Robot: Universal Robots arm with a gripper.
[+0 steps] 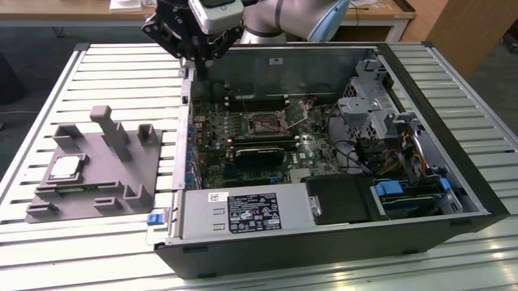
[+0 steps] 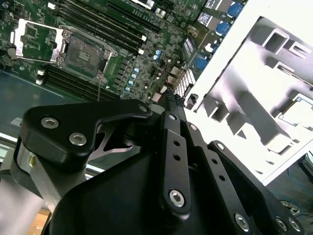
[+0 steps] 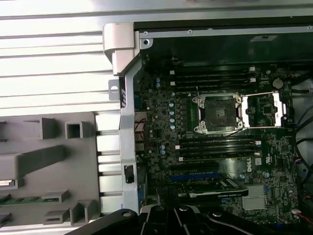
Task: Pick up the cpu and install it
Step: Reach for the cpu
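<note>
Exterior view: shiny silver square cpu (image 1: pixel 67 167) on grey tray (image 1: pixel 105 177), fingers (image 1: pixel 198 65) together.

the tool (image 3: pixel 168 213) hangs above the motherboard (image 3: pixel 161 122), whose open socket (image 3: pixel 218 113) looks empty, grey tray (image 3: pixel 29 161) beside the case (image 3: pixel 128 98).

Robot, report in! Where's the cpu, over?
Tool shut, empty, above case wall. Cpu on grey tray, untouched. Socket open.
</note>
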